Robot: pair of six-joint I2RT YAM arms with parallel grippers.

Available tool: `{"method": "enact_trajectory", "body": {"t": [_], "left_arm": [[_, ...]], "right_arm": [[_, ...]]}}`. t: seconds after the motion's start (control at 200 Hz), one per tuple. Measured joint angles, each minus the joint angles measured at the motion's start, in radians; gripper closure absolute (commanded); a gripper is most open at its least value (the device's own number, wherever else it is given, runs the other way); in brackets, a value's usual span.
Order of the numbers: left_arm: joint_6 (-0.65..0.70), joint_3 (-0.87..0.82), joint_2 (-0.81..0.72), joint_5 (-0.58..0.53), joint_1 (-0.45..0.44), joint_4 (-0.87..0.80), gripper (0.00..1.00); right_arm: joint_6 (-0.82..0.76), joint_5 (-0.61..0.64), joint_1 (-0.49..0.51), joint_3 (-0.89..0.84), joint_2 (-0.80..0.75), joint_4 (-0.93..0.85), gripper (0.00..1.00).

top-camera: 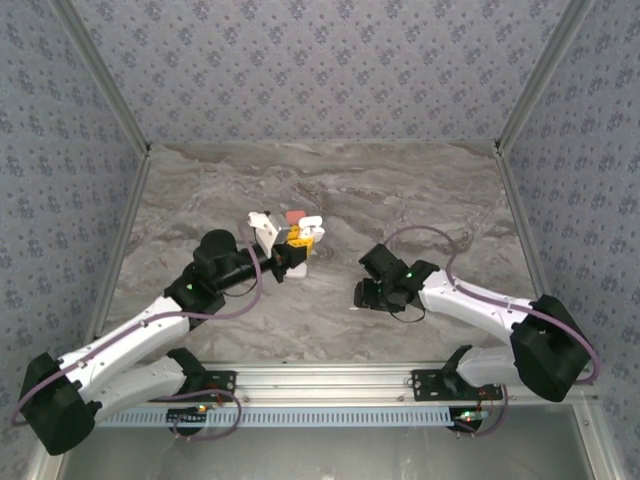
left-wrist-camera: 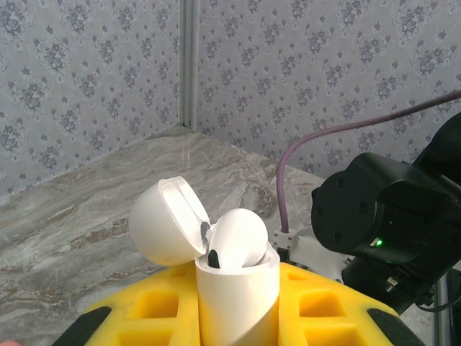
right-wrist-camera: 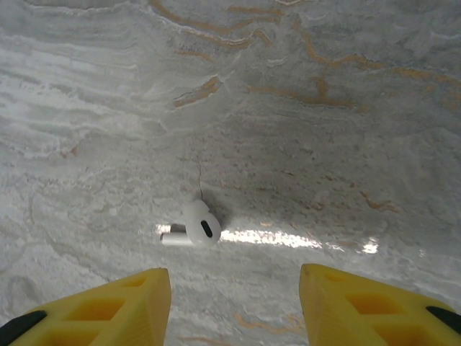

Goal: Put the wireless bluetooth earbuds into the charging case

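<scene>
Left gripper [left-wrist-camera: 238, 313] clamped on case [left-wrist-camera: 238, 288], lid open, seated earbud [left-wrist-camera: 238, 241] inside. Right gripper [right-wrist-camera: 234, 299], right of case and nearer, spread and empty over loose earbud [right-wrist-camera: 198, 225] lying flat on table [right-wrist-camera: 324, 108]. Risk: slick bud squirts sideways under pinch. Skewed grasp means stem misses socket.

White is shown by the charging case [left-wrist-camera: 238, 295], by the seated earbud [left-wrist-camera: 241, 241] and by the loose earbud [right-wrist-camera: 196, 225]. The fingers [left-wrist-camera: 317, 310] of the left gripper [left-wrist-camera: 234, 324] and of the right gripper [right-wrist-camera: 234, 303] are coloured yellow. The table [right-wrist-camera: 324, 144] is patterned as grey marble with brown veins; the walls [top-camera: 320, 70] are printed with small grey-blue flowers
</scene>
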Motion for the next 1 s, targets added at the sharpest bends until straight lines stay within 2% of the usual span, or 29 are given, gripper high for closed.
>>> {"method": "enact_trajectory", "body": {"t": [0.185, 0.44, 0.999], "left_arm": [[0.000, -0.010, -0.019, 0.000, 0.000, -0.001, 1.00], [0.000, -0.010, -0.021, 0.000, 0.000, -0.001, 1.00], [0.000, -0.012, -0.026, 0.000, 0.000, 0.000, 1.00]], "right_arm": [[0.088, 0.006, 0.013, -0.010, 0.062, 0.069, 0.50], [0.126, 0.003, 0.030, -0.010, 0.130, 0.123, 0.52], [0.125, 0.011, 0.036, 0.034, 0.197, 0.088, 0.67]]}}
